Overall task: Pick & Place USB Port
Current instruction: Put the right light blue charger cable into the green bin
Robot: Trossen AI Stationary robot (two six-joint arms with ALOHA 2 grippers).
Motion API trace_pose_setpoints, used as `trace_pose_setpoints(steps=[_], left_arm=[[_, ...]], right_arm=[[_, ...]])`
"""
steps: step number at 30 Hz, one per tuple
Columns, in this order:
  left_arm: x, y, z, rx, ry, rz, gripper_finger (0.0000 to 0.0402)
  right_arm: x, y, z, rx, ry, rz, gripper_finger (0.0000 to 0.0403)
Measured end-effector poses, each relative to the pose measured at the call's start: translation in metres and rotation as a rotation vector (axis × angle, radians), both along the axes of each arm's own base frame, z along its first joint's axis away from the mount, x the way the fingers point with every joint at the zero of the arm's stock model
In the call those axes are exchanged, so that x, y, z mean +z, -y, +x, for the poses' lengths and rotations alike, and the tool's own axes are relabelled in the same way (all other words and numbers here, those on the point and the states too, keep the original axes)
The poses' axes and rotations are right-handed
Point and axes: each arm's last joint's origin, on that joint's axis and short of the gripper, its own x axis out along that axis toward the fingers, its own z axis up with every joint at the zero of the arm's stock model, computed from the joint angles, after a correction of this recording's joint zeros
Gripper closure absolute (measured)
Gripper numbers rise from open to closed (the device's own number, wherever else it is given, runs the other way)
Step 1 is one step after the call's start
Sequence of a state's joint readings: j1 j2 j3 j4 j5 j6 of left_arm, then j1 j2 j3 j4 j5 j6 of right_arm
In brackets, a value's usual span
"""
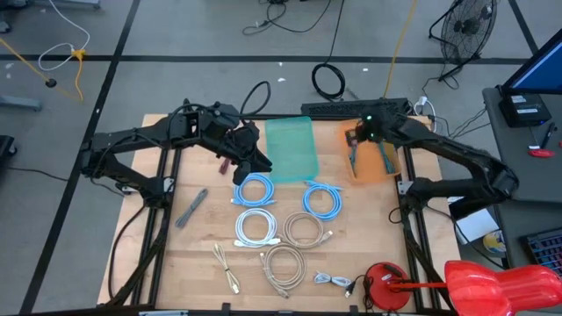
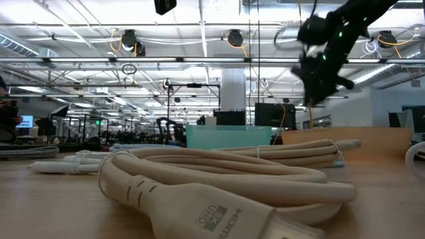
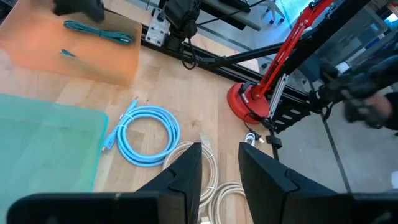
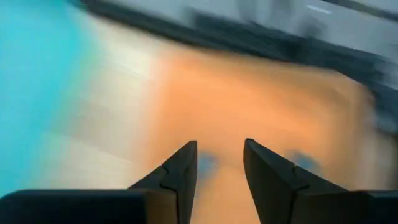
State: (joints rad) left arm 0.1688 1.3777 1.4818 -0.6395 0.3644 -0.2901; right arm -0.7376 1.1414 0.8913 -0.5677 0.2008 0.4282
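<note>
On the wooden table (image 1: pixel 176 254), two teal cables (image 1: pixel 383 158) already lie in the translucent orange bin (image 1: pixel 358 168) beneath the empty, parted right gripper (image 1: pixel 351 145), while coiled cables remain and the left gripper (image 1: pixel 252 158) waits open, empty.

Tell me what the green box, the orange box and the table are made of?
The green box and the orange box look like thin plastic, see-through and slightly glossy, since the surface under them shows through. The table looks like pale wood, probably plywood, with faint grain and a matte top.
</note>
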Motion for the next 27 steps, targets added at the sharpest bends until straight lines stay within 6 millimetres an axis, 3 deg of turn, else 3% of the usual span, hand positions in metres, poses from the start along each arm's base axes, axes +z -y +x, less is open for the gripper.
trace_pose_setpoints(steps=[6, 11, 17, 27], left_arm=[[0.0, 0.0, 0.0, 0.0, 0.0, 0.0, 0.0296], [0.0, 0.0, 0.0, -0.004, 0.002, 0.007, 0.0296], [0.0, 0.0, 0.0, -0.008, -0.001, 0.004, 0.0296], [-0.002, 0.001, -0.001, -0.014, -0.027, -0.036, 0.0296]], right_arm=[[0.043, -0.011, 0.004, 0.135, 0.492, -0.025, 0.0293], [0.066, -0.028, 0.013, 0.385, 0.745, 0.03, 0.0296], [0.074, -0.059, 0.029, 0.628, 0.853, 0.17, 0.0296], [0.074, -0.122, 0.049, 0.897, 0.84, 0.34, 0.0296]])
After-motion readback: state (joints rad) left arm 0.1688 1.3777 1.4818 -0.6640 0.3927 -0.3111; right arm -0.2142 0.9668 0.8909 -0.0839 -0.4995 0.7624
